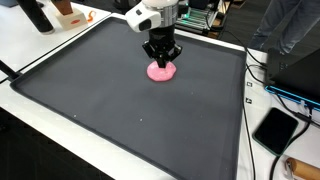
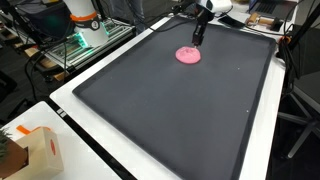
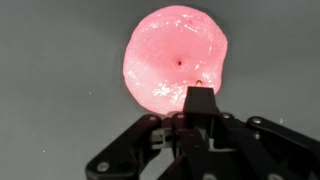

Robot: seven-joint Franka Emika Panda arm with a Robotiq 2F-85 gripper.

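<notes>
On the dark mat [image 1: 80, 110], the gripper [image 1: 162, 58] hovers above the pink disc [image 1: 160, 73] at far centre, fingers [image 3: 200, 102] drawn together above its rim. It already holds a thin stick, pointed at the disc. A phone [image 1: 275, 130] lies rightward.

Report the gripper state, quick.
Gripper: closed on a thin stick, fingertips above the edge of the pink disc.
</notes>
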